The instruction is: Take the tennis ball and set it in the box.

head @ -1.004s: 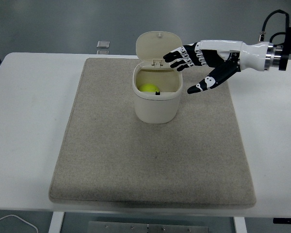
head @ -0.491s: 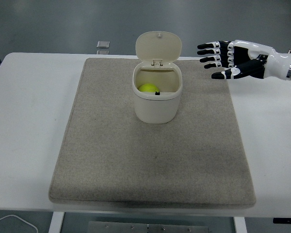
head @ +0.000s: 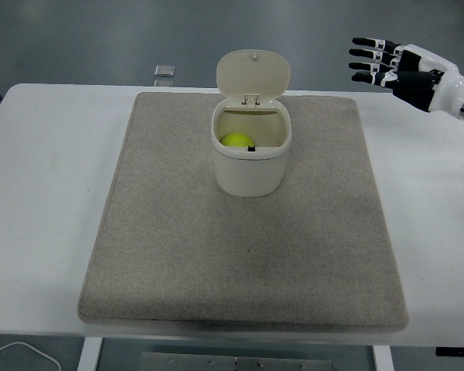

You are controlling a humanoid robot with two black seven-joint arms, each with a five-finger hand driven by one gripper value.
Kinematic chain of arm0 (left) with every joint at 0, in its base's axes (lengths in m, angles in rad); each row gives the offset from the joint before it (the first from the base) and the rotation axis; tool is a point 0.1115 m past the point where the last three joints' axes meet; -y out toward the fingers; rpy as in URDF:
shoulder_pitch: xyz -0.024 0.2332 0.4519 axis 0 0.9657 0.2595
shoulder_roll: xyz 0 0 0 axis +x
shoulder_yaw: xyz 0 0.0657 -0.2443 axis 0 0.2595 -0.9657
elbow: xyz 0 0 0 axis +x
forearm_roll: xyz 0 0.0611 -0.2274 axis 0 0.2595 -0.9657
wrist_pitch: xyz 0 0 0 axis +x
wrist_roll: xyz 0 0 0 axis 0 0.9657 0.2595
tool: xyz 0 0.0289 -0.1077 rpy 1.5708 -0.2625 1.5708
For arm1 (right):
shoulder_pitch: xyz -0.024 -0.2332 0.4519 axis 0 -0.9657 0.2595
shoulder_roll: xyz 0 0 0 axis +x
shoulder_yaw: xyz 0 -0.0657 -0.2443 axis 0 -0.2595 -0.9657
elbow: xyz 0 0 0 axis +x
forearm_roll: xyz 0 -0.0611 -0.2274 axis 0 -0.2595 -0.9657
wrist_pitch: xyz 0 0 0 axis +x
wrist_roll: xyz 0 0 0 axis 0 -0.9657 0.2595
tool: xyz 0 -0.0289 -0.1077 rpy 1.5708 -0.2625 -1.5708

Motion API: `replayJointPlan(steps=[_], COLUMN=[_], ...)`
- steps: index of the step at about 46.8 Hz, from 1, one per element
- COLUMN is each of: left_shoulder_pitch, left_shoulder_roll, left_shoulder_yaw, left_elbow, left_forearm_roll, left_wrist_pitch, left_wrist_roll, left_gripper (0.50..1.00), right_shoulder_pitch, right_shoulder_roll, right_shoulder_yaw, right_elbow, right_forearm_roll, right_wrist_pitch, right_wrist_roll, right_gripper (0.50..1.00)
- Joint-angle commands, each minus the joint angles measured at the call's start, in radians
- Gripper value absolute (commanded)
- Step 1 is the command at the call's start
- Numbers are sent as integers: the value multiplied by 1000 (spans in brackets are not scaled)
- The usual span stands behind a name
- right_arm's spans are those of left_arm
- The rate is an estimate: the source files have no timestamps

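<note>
We find the tennis ball (head: 234,140) lying inside the box (head: 250,167), low against its left inner wall, yellow-green and partly hidden by the front rim. The box is a cream container with rounded corners, standing upright on the far half of a beige mat (head: 244,255). Its hinged lid (head: 253,74) stands open, tilted up and back from the far rim. A small dark catch shows at the middle of the front rim, just beside the ball.

We note the right hand (head: 398,68) at the upper right of the view, above the far right corner of the table (head: 46,178) and well apart from the box. Its fingers (head: 366,53) are spread and extended toward the left, holding nothing; the palm faces roughly inward. The white forearm runs off the right edge.

The mat lies flat and square to the table. A small grey object (head: 165,71) stands beyond the table's far edge, left of the lid. A white cable (head: 19,349) curls below the table's near left corner.
</note>
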State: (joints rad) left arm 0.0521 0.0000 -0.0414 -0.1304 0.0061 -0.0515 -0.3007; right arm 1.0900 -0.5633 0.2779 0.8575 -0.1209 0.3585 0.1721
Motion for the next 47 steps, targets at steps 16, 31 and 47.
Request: replayJointPlan(steps=[16,31,47], left_shoulder_pitch=[0,0,0], left_shoulder_roll=[0,0,0], left_shoulder_yaw=[0,0,0], left_elbow=[0,0,0], left_forearm_roll=[0,0,0], left_wrist_pitch=[1,1,-1], left_wrist_roll=[0,0,0], left_gripper=[992,992,992], right_shoulder_pitch=[-58,-84,-88], right_shoulder_roll=[106,125,126], right_shoulder_yaw=[3,93,96], right_elbow=[-25,-37,-38], right_forearm_roll=[185,202,201], right_wrist_pitch=[-176,-246,-266], right_wrist_roll=[1,10,12], right_gripper=[919,928,928])
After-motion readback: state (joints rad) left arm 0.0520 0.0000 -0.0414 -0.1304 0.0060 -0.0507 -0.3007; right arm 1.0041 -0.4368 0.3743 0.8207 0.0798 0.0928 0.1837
